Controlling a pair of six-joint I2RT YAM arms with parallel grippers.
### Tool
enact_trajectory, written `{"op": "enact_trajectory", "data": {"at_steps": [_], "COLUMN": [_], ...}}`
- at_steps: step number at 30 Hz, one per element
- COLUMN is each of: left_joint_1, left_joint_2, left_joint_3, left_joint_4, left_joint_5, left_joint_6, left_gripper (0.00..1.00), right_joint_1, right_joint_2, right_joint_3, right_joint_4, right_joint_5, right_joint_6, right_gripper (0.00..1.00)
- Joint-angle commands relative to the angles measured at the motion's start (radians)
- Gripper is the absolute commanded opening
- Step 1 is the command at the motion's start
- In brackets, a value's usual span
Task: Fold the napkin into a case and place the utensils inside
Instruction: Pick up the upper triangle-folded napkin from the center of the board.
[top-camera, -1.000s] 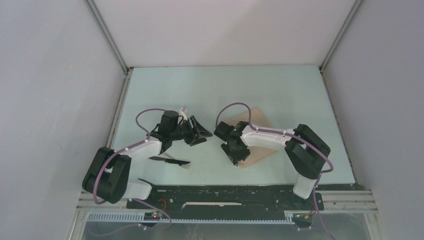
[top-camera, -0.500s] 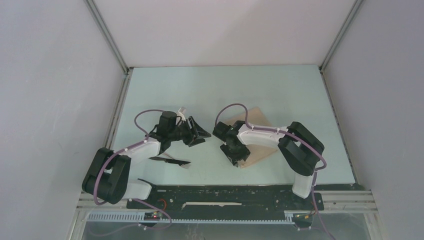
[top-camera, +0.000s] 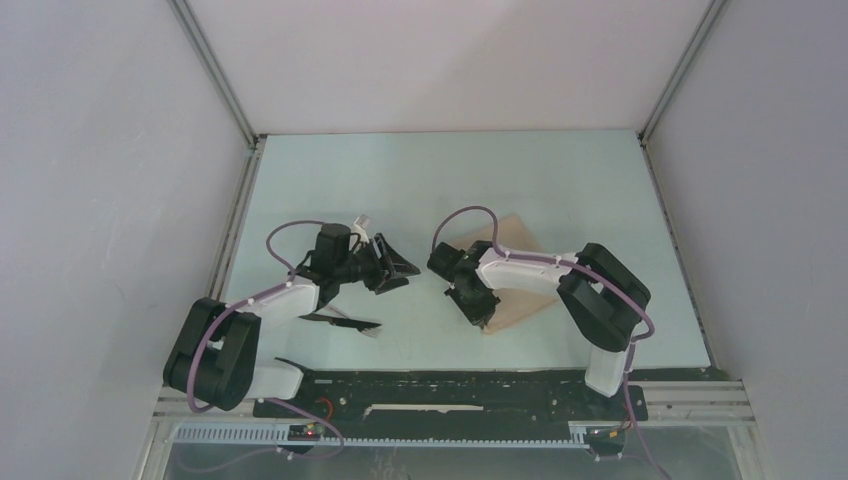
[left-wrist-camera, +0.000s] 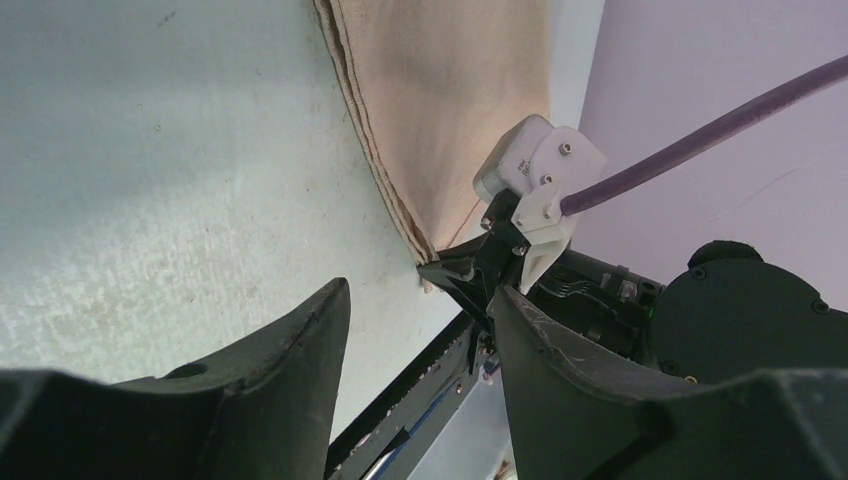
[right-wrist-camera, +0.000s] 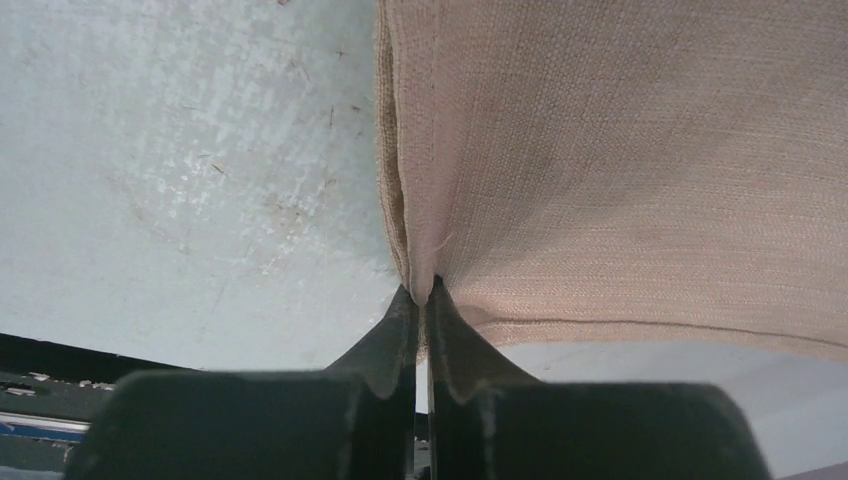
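two layers show along the napkin (right-wrist-camera: 620, 150) edge, so we judge it part folded, lying right of centre toward the near edge of the worktop (top-camera: 450, 170), with the utensils (top-camera: 340, 321) not yet inside it, out toward the near left. our right hand (right-wrist-camera: 425, 300) now pinches the napkin's near corner, where a second ago its fingers stood apart. our left hand (left-wrist-camera: 420, 295) hangs spread and empty.

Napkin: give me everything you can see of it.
The napkin is plain tan woven cloth. It lies mostly flat on the pale table, right of centre, set diamond-wise. One edge shows stacked layers, so it looks folded. The right gripper is shut on its near corner, and the right arm crosses over its middle.
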Motion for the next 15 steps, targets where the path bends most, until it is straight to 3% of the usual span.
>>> {"op": "enact_trajectory", "data": {"at_steps": [1,4,9,15], "left_joint_1": [0.008,0.008,0.003,-0.038], "left_joint_2": [-0.013,-0.004,0.033,0.137], "left_joint_3": [0.001,0.001,0.006,0.032], "left_joint_4": [0.031,0.034,0.069,0.163], "left_joint_5": [0.025,0.021,0.028,0.046], "left_joint_6": [0.017,0.015,-0.010,-0.086], "left_gripper": [0.60,0.59,0.60,0.60], "right_joint_1": [-0.003,-0.007,-0.071,-0.152], "right_joint_2": [0.037,-0.024,-0.159,-0.257], "right_joint_3": [-0.073,-0.093,-0.158,-0.228], "right_joint_4": [0.137,0.154,0.220,0.266], "right_joint_5": [0.073,0.043,-0.165,-0.304], "right_joint_6": [-0.004,-0.021,-0.039,-0.013], "right_gripper": [0.00,0.00,0.00,0.00]}}
